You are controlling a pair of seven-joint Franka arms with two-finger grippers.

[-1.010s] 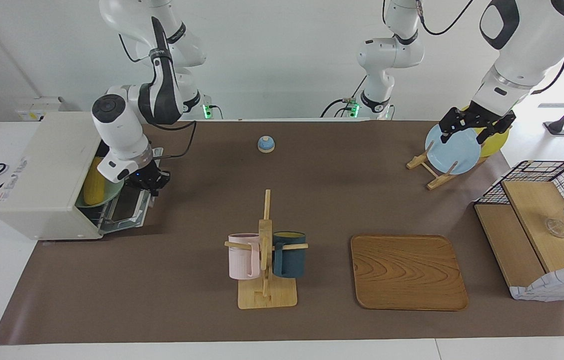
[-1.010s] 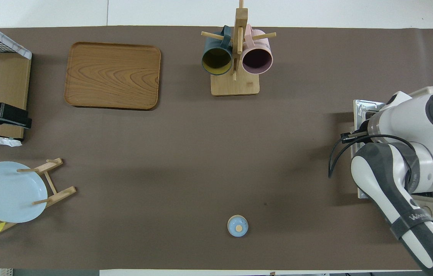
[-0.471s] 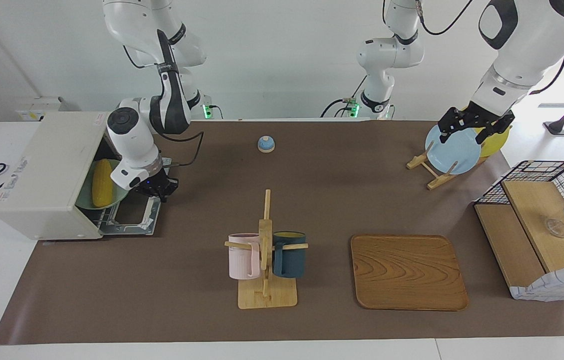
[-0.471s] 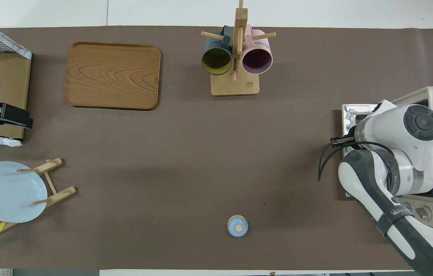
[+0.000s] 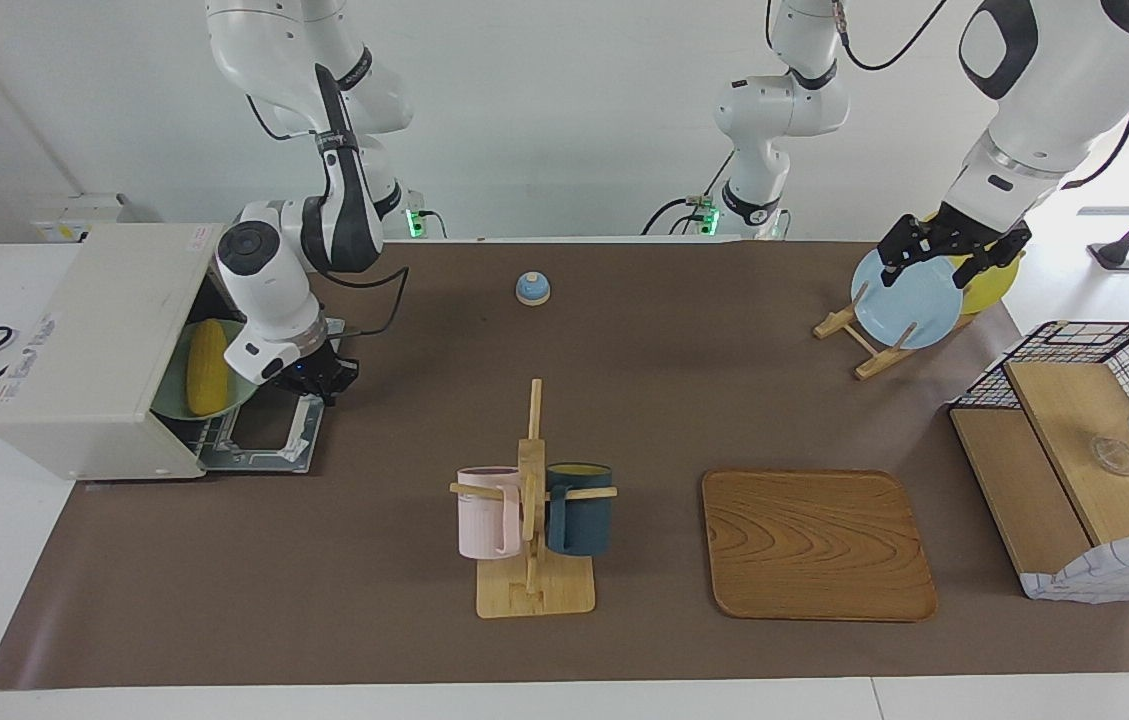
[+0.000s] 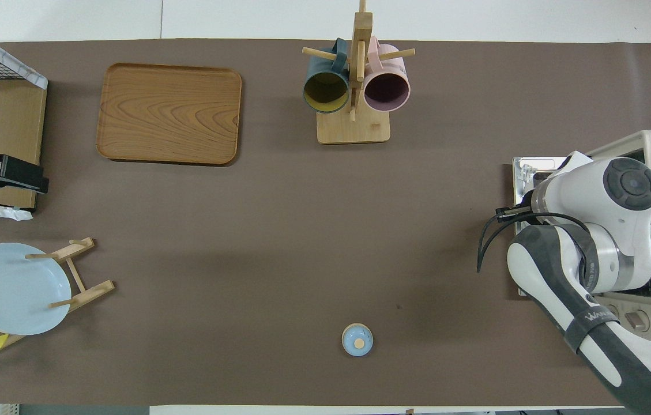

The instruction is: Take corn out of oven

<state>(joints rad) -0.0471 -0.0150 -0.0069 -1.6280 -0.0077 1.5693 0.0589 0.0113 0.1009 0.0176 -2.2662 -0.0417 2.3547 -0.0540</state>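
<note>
One corn [image 5: 206, 367] — a yellow cob lying on a green dish [image 5: 224, 398] inside the oven [image 5: 94, 345], which sits at the right arm's end of the surface. The oven door [image 5: 269, 432] is dropped flat in front of the oven and the cob shows plainly in the mouth, lengthwise, not yet taken out.

Right hand [image 5: 316, 378] — over the open door, just in front of the oven mouth, beside the dish's rim and apart from the corn. It carries nothing; whether its fingers stand wide or narrow cannot be told.

Left hand [image 5: 946, 250] — waiting high by the wooden shelf, beside the plate [image 5: 904, 300] rack, well apart from the oven; it holds nothing, and its fingers stand wide open.

Step in hand, as judged: reaching in for the cob. To do it well, the right hand should turn toward the mouth and enter low under the oven's top edge, fingers set across the cob's width near its middle. A round, tapered cob may roll on the dish, so the closing should be centred and gentle, and the withdrawal straight out over the door without catching the dish rim.
</note>
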